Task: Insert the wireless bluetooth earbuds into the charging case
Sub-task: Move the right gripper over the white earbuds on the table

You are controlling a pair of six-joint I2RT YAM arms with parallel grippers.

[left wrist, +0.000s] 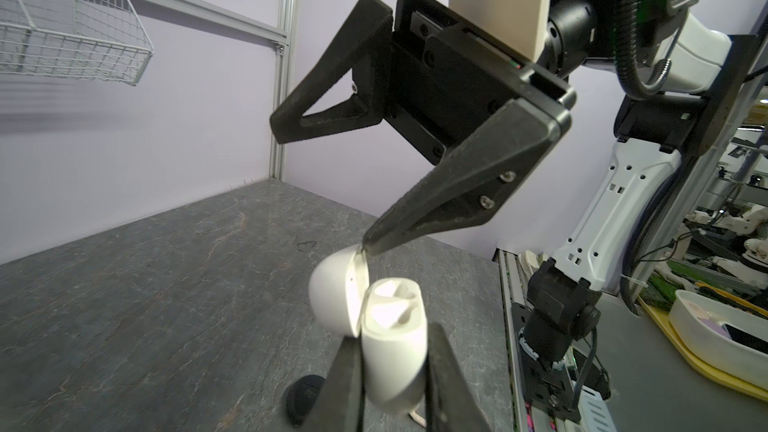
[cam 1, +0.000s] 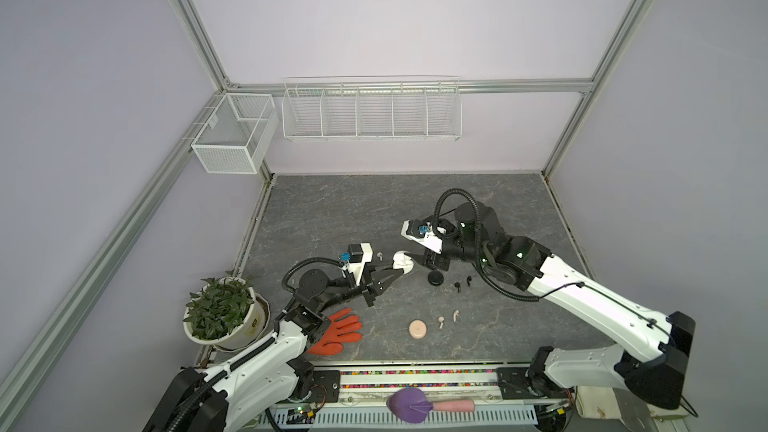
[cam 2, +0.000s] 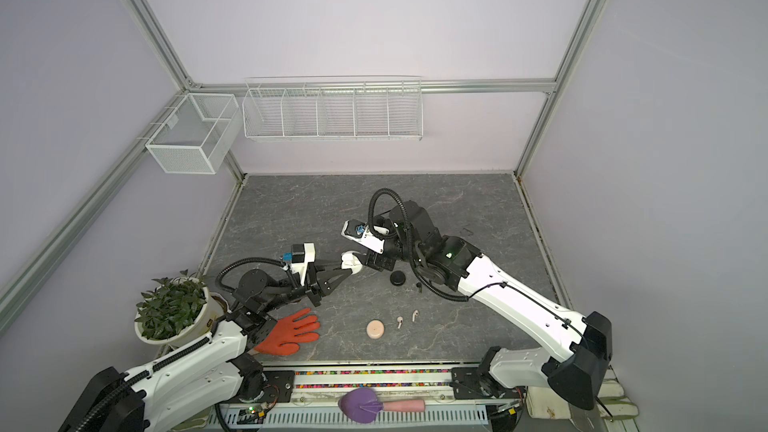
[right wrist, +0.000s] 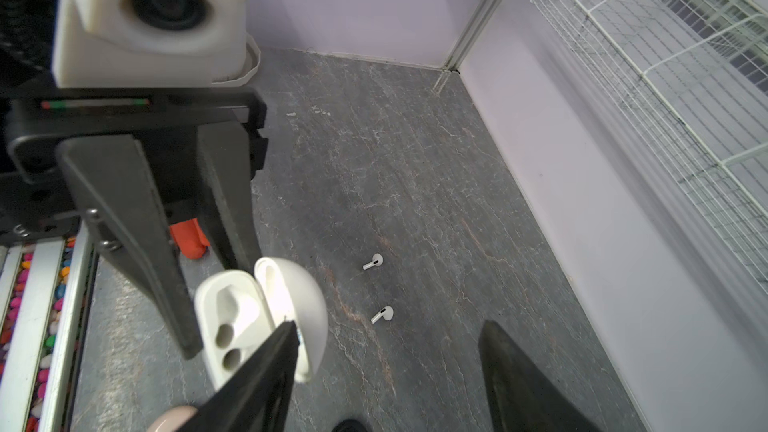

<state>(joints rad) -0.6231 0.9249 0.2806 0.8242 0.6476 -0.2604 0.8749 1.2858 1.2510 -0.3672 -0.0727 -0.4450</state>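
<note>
My left gripper is shut on the body of the white charging case, holding it above the table with its lid swung open. Both sockets show empty. My right gripper is open, one fingertip touching the lid's edge. In both top views the two grippers meet at the case. Two white earbuds lie on the table behind it. Black earbuds and pale pink earbuds lie nearer the front.
A black puck case sits under the right wrist, a pink puck case toward the front. An orange glove and a potted plant are at the front left. Wire baskets hang on the back wall.
</note>
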